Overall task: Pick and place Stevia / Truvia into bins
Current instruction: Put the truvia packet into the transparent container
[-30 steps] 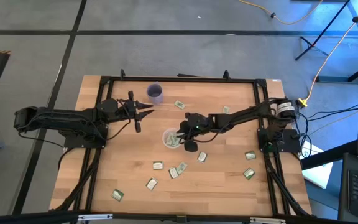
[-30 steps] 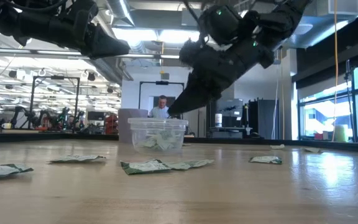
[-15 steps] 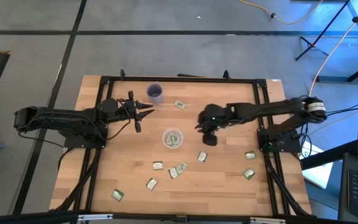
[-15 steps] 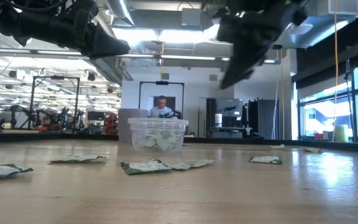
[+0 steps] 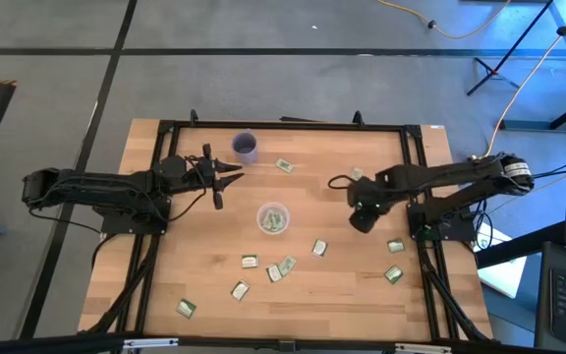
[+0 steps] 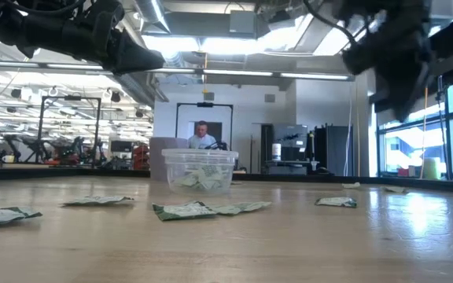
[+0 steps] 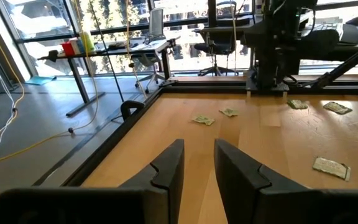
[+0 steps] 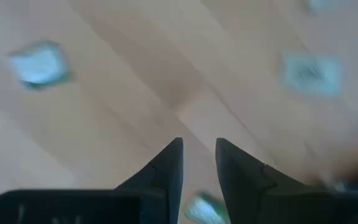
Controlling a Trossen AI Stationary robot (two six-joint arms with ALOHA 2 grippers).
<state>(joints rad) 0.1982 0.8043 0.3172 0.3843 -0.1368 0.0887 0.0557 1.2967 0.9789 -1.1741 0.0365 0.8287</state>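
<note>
Clear cup [image 5: 273, 218] sits near the middle of the table [image 5: 362, 305], with several green-and-white sachets [image 6: 200, 178] lying inside it. From table height the cup [image 6: 200, 169] stands upright.

Right gripper [image 5: 359, 212] hangs above the table well to the right of the cup. In its wrist view the fingers [image 8: 168, 163] stand a narrow gap apart with nothing between them, wood with loose sachets below.

Loose sachets lie scattered around the cup: one just right and toward the front edge from it [image 5: 319, 248], a pair in front of it [image 5: 282, 267], one beside those [image 5: 250, 262], two farther toward the front left [image 5: 239, 290] [image 5: 186, 308], two far right [image 5: 395, 246] [image 5: 393, 274], one behind the cup [image 5: 284, 165].

Purple cup [image 5: 247, 147] stands near the back edge, behind and left of the clear cup.

Left gripper [image 5: 221, 177] waits left of the clear cup, fingers [image 7: 168, 168] slightly apart, empty.

A person [image 6: 201, 135] shows in the room behind the cup.
</note>
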